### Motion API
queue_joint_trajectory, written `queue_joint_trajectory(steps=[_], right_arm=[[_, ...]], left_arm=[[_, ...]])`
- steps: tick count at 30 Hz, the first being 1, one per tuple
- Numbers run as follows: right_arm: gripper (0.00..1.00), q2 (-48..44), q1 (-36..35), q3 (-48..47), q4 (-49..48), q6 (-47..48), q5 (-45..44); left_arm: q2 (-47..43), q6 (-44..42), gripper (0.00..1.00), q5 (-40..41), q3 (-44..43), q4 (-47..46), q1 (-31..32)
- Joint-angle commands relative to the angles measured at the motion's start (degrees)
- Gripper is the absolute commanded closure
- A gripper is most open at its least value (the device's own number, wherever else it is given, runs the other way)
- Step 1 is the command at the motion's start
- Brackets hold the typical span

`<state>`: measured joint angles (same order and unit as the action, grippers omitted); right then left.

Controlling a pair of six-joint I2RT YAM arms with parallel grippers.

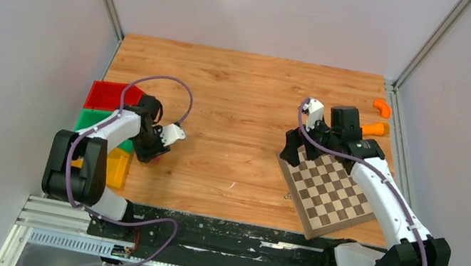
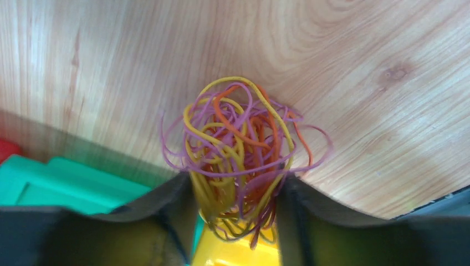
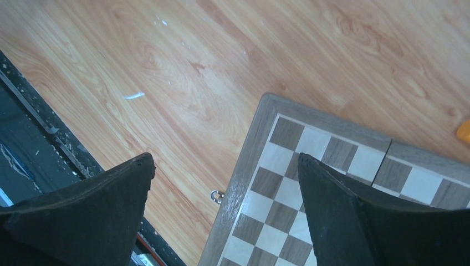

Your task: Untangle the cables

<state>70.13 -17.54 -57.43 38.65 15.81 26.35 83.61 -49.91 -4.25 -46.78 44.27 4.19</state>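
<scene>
Fingers [image 2: 332,221] of the left gripper [image 2: 238,185] were closed around the cables [image 2: 238,144], a loose ball of yellow, orange and purple strands pinched between them and held above the table [image 1: 238,97]. That arm was folded sharply at the elbow near the left wall, its white forearm reaching forward to the bins, with the wrist over the edge where the green bin [image 1: 92,118] met the yellow bin [image 1: 117,167]. A red bin [image 1: 105,93] sat just beyond them. On the other side, the right gripper [image 3: 224,158] hung with its jaws spread wide and nothing between them, at the far left edge of a chessboard [image 1: 327,192] that its arm stretched across. Two orange pieces [image 1: 382,107] lay near the far right corner. Pale grey walls [image 1: 18,31] enclosed the wood-grain surface.
</scene>
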Motion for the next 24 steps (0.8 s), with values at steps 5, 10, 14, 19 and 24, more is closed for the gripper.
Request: queue_joint_trajectory(steps=[5, 10, 14, 19, 24], right_arm=[[0.00, 5.3, 0.3, -8.6, -4.5, -3.9, 8.8], [0.00, 9.5, 0.0, -11.3, -10.7, -13.3, 22.9], [0.00, 12.4, -4.0, -13.8, -18.5, -22.4, 27.9], [0.00, 17.2, -11.8, -19.9, -19.7, -24.5, 30.1], [0.01, 19.3, -15.7, -21.3, -21.4, -25.9, 31.5]], left_arm=[[-8.1, 0.7, 0.96, -15.6, -6.5, 4.8, 0.7], [-22.7, 11.9, 1.00, -40.6, -10.4, 0.2, 3.0], [-29.2, 23.7, 1.00, -43.3, -7.2, -13.2, 10.2], [-26.4, 34.8, 1.00, -44.2, -7.7, -21.4, 16.7], [-23.0, 42.0, 0.99, -46.0, -6.6, -28.2, 18.8]])
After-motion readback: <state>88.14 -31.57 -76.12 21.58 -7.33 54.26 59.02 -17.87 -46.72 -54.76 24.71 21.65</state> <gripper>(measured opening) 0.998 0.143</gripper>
